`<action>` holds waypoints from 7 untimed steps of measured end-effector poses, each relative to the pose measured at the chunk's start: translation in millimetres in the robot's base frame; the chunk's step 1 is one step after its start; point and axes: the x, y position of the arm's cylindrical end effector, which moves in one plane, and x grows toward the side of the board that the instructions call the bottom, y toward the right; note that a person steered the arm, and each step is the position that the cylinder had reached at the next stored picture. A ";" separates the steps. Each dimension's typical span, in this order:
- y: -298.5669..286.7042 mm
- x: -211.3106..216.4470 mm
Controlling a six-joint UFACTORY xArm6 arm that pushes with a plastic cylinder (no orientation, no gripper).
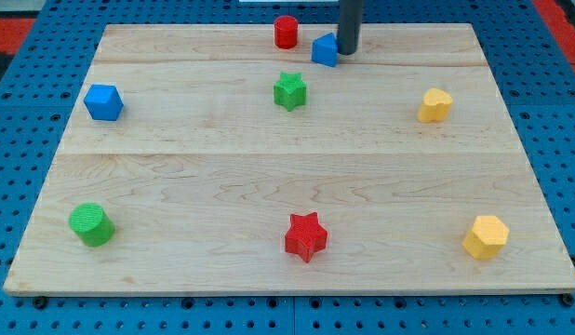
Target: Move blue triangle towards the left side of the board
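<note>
Item: blue triangle (325, 49). Position: near the view's top edge of the wooden surface (269, 177), slightly right of centre, just beside the red cylinder (286, 32), which sits up and to its left.

Item: my tip (348, 51). Position: touching, or all but touching, the triangle's right-hand side. No claw is fitted to this arm, only the dark rod, so there is no open or closed state to record.

Step in hand, as judged: the leftward push, partway done. The triangle is at mid-board and the left half lies ahead.

Next move, as judged: carry on pushing toward the view's left with the tip kept squarely behind the block. The red cylinder stands close to the line of travel, and the green star (289, 91) lies just below it. The path should run between the two, or the block may turn off the rod or nudge a neighbour.

Other stock on the surface:
- blue cube (103, 102), left side
- green cylinder (90, 224), lower left
- red star (305, 236), bottom centre
- yellow heart-like block (434, 105), right side
- yellow hexagon (485, 236), lower right

Containers: none present, so there are no contents to list.
</note>
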 end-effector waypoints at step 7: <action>-48.8 47.4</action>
